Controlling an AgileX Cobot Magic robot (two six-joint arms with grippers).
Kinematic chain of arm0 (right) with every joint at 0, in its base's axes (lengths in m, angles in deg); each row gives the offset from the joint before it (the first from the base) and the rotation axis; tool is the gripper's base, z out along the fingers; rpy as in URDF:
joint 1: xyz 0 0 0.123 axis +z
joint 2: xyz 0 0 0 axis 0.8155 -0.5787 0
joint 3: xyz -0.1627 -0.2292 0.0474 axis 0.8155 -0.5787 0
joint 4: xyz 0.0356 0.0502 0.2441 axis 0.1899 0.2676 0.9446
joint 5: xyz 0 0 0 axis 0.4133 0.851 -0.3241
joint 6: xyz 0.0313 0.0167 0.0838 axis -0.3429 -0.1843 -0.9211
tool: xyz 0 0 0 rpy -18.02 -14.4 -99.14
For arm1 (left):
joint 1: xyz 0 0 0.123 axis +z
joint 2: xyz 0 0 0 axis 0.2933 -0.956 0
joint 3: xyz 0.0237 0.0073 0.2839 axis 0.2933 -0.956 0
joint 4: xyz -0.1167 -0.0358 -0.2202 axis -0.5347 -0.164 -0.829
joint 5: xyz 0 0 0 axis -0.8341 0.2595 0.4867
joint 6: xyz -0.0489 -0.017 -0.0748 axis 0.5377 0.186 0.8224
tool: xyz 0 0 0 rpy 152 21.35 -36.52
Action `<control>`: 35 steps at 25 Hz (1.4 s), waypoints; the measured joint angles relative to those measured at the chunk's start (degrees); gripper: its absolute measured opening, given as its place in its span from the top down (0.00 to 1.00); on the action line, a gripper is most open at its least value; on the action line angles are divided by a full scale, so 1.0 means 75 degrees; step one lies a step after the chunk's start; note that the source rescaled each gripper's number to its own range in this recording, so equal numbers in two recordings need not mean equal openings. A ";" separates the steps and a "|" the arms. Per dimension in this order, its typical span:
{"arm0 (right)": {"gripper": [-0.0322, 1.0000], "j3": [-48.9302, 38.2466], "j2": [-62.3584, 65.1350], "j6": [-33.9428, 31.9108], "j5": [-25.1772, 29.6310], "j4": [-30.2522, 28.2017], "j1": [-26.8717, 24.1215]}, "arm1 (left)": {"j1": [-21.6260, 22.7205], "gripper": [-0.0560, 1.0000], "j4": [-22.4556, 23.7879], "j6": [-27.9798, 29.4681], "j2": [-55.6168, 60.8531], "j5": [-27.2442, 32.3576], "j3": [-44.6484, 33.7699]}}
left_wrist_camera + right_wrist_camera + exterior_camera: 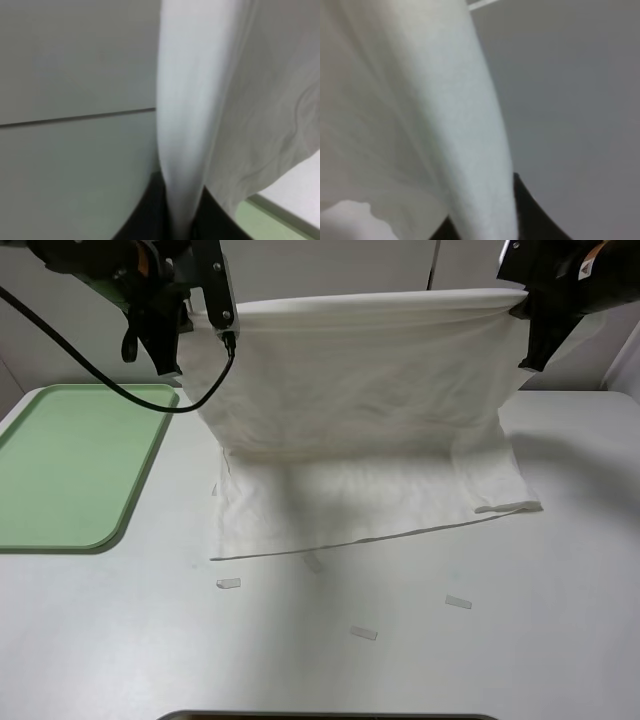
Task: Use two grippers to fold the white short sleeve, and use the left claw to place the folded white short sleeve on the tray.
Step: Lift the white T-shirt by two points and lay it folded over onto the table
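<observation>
White shirt hung between both claws, hem end on the table.

Far left: flat, rectangular light green plastic tray (60, 470) on the white table (400, 670). Left black two-fingered claw (226, 328) is clenched on the upper left corner of the large, wrinkled off-white cotton T-shirt (360, 410); the wrist view shows cloth pinched between its dark fingers (150, 222). The shirt's top edge is stretched level in the air, and its lower part lies flat on the table, right of the tray and not touching it. Right black claw (530, 320) is clamped on the upper right corner. Small pale tape strips (363, 633) lie in front of the shirt.

The white short sleeve (360, 390) is wrinkled matt cloth; the tray (60, 470) smooth plastic.
</observation>
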 joint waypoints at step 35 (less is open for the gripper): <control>0.97 -0.0031 -0.0947 -0.0181 0.3619 0.1859 -0.0450 | -0.0302 0.95 -0.4459 0.0940 -0.0600 0.1191 -0.1067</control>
